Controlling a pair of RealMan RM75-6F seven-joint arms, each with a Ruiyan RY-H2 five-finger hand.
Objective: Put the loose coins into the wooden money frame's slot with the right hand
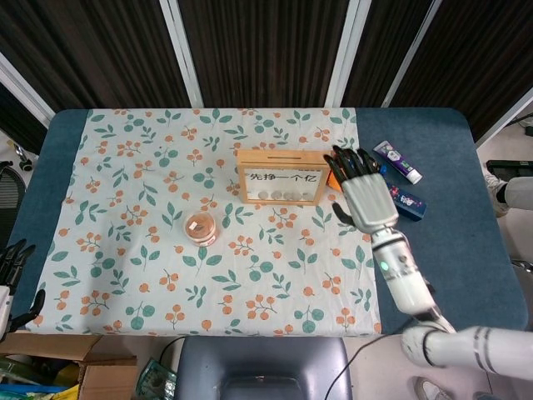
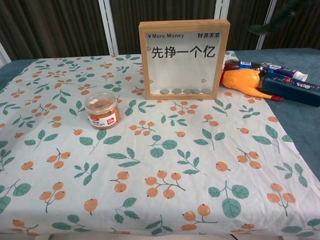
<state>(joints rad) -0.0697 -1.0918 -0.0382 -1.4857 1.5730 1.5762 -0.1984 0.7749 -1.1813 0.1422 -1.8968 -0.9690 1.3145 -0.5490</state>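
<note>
Small lidded jar (image 2: 102, 110) on floral tablecloth (image 2: 165, 160), orange toy chicken (image 2: 243, 81), dark blue box (image 2: 292, 90), toothpaste tube (image 1: 397, 162) at right

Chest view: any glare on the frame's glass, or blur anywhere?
Chest view: frame glass reads cleanly, no glare, text and coins sharp; right hand at the top edge is dark and smeared. Head view: even light, right hand and arm blurred by motion.
</note>
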